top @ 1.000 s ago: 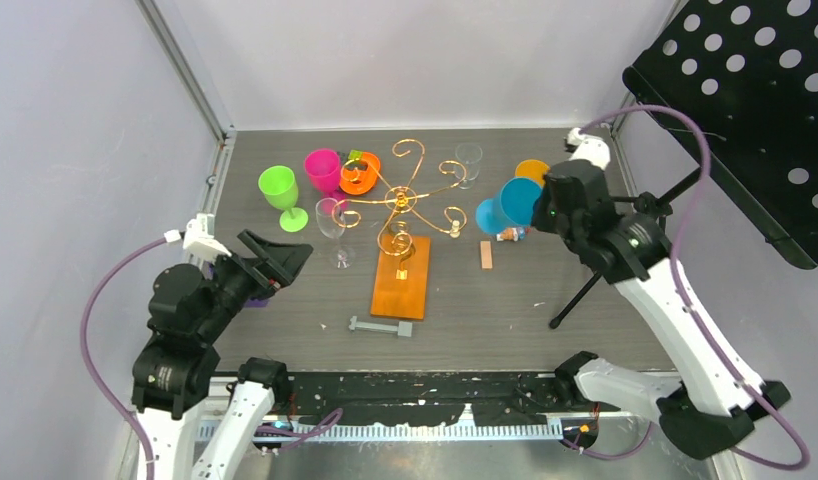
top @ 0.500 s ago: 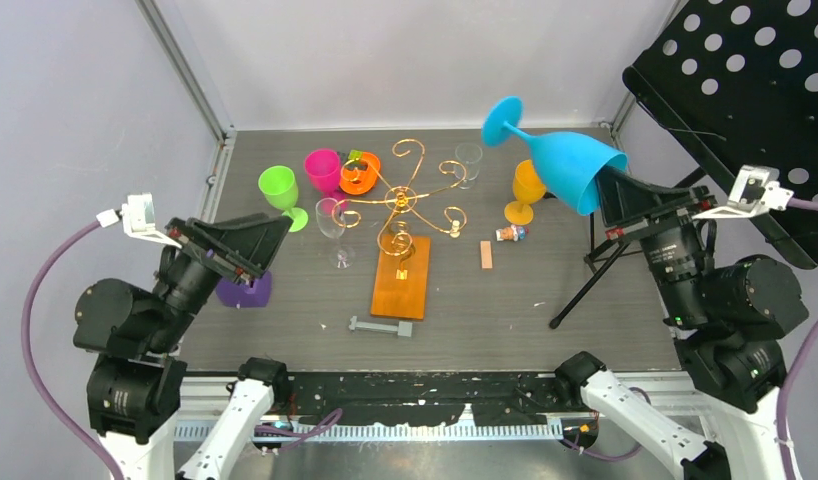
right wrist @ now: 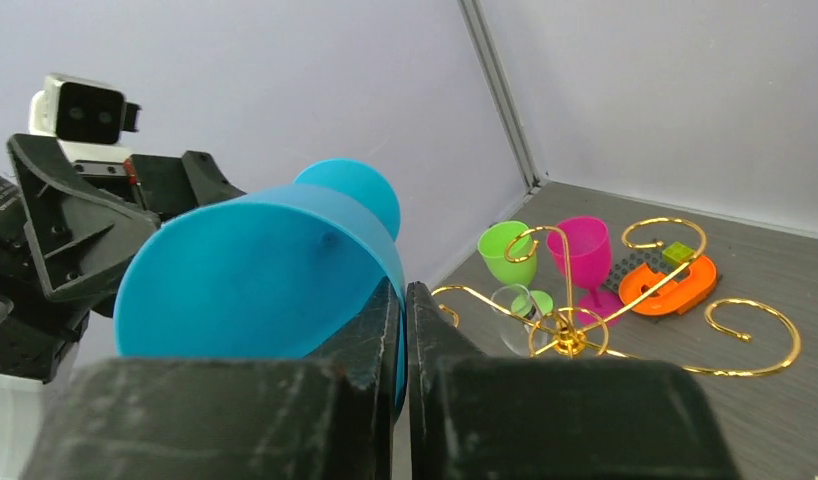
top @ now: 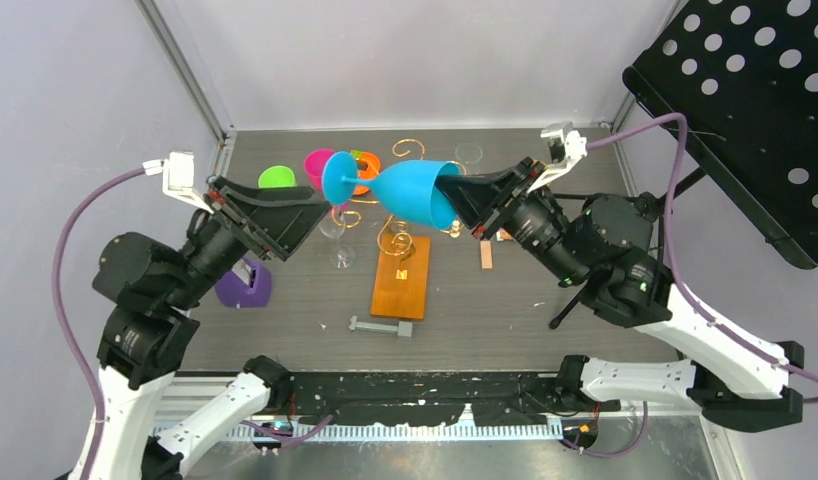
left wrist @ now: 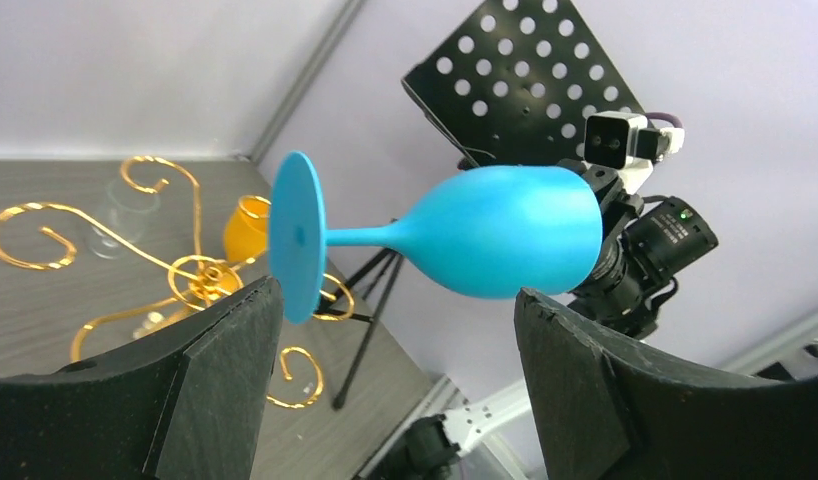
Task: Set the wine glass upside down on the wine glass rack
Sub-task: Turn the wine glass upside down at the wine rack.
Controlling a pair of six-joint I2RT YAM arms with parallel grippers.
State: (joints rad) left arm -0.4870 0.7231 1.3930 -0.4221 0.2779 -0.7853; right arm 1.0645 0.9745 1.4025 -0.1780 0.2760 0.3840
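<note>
A blue wine glass [top: 410, 192] hangs level in the air above the rack, its foot pointing left. My right gripper [top: 455, 205] is shut on the rim of its bowl; in the right wrist view the fingers [right wrist: 385, 330] pinch the blue wall [right wrist: 255, 270]. My left gripper [top: 310, 215] is open and raised, its jaws facing the glass's foot [left wrist: 295, 235] without touching it. The gold wire rack [top: 397, 238] stands on its orange base [top: 400, 278] below the glass; its scrolls show in the left wrist view [left wrist: 200, 275] and the right wrist view [right wrist: 575, 330].
Green [top: 276, 177], pink [top: 320, 165] and clear [top: 337, 245] glasses stand left of the rack, with an orange toy piece [top: 363, 178] behind. A purple object [top: 243, 285], a grey part [top: 380, 326], a small wooden block [top: 486, 255] and a black perforated stand [top: 755, 110] are around.
My right arm has swung the blue glass from the upper right up and left over the rack, turning it level. My left gripper has risen toward the glass's foot.
</note>
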